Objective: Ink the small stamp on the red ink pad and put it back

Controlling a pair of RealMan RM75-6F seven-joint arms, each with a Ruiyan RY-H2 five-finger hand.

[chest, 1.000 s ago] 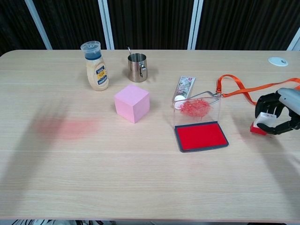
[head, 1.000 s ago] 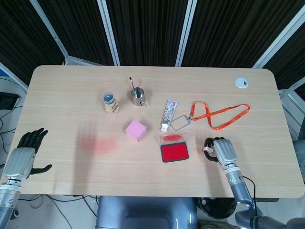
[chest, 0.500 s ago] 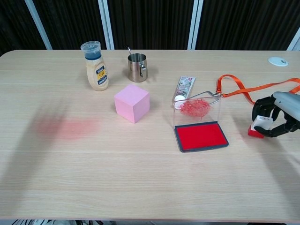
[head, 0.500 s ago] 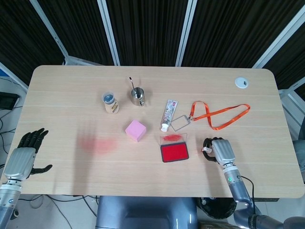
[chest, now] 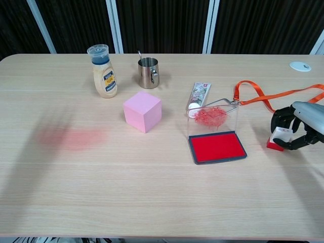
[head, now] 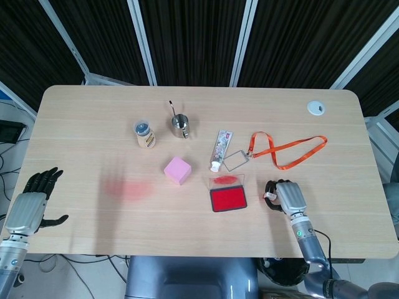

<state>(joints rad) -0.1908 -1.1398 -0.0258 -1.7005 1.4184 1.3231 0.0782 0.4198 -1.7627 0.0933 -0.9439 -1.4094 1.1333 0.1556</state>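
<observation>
The small stamp (chest: 277, 141), white on top with a red base, stands on the table just right of the red ink pad (chest: 217, 147). My right hand (chest: 299, 126) curls its fingers around the stamp and grips it. From above, the right hand (head: 285, 196) hides most of the stamp, a short gap from the ink pad (head: 227, 199). The pad's clear lid (chest: 212, 117) stands open behind it, smeared with red. My left hand (head: 30, 204) hovers over the table's left front corner, fingers spread and holding nothing.
A pink cube (chest: 143, 111), a sauce bottle (chest: 103, 71) and a metal cup (chest: 149, 72) stand left of the pad. A tube (chest: 198, 96) and an orange lanyard (chest: 271, 97) lie behind it. A red smear (chest: 73, 137) marks the table at left.
My right hand has sunk a little, with the stamp in its grip. The left hand has stayed put.
</observation>
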